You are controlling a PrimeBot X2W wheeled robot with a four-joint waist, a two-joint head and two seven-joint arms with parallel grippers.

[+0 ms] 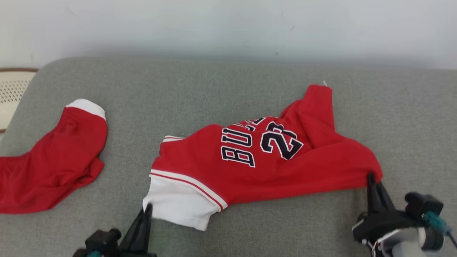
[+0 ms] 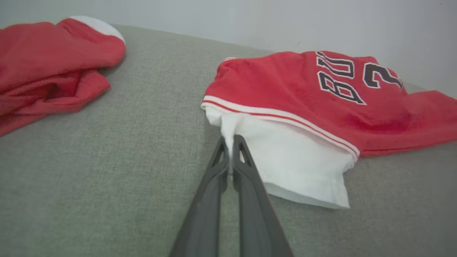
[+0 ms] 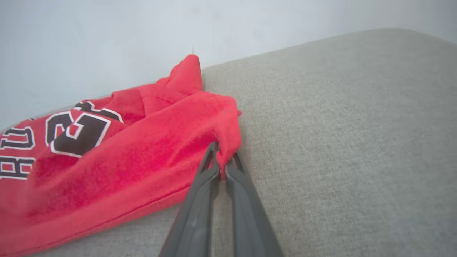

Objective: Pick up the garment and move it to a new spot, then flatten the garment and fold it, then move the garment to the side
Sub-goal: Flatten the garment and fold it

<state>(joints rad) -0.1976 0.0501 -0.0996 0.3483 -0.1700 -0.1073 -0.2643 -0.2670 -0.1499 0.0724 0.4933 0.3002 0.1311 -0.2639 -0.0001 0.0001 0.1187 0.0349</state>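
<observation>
The red jersey (image 1: 271,160) lies crumpled across the middle of the grey cushion (image 1: 214,89), with its dark lettering and number facing up. At the lower left of the head view, the left end effector (image 2: 231,141) is pinched closed on the jersey's white hem corner. At the lower right, the right end effector (image 3: 222,150) is clamped on a red corner. A second red garment (image 1: 53,160) lies well apart at the left edge.

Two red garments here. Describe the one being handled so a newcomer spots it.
On the grey cushion, find the red jersey near the middle, pinched by the left pincer and right pincer. Unlike the plain red garment at the left, it bears dark lettering and the number 23.
</observation>
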